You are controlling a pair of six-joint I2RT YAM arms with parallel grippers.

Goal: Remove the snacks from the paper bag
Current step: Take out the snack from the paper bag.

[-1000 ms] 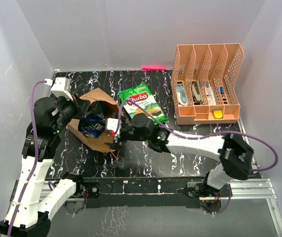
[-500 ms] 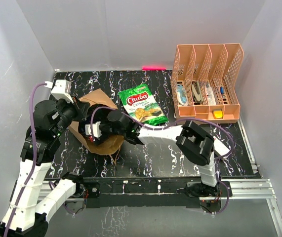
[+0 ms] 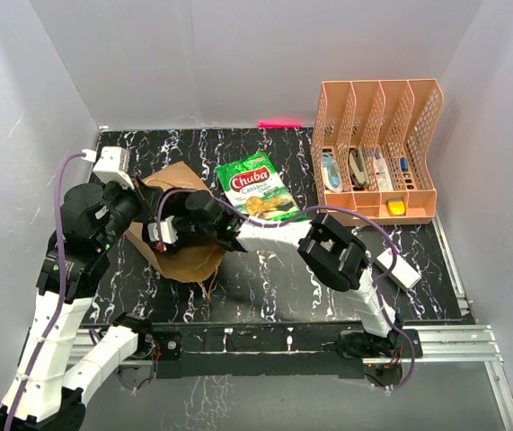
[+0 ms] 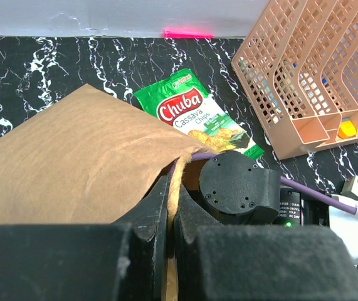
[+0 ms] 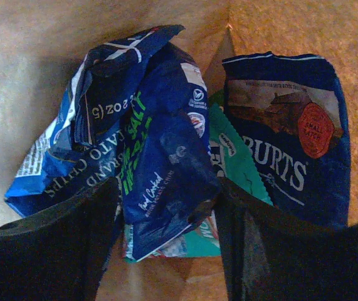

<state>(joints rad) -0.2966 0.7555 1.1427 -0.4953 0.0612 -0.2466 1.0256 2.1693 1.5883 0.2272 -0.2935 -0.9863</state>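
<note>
Blue packet: likely light, crinkly, slick; grab crumpled middle. Right jaws spread astride it; left jaws pinch bag rim.

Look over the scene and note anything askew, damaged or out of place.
The paper bag stands upright, rim pinched by the left gripper. Inside, a blue packet is badly crumpled, straddled by the open right gripper.

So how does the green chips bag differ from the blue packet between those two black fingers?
The green chips bag lies flat on the table; the blue packet sits inside the paper bag. The green one looks smooth, the blue one crumpled. Both are glossy snack packets.
</note>
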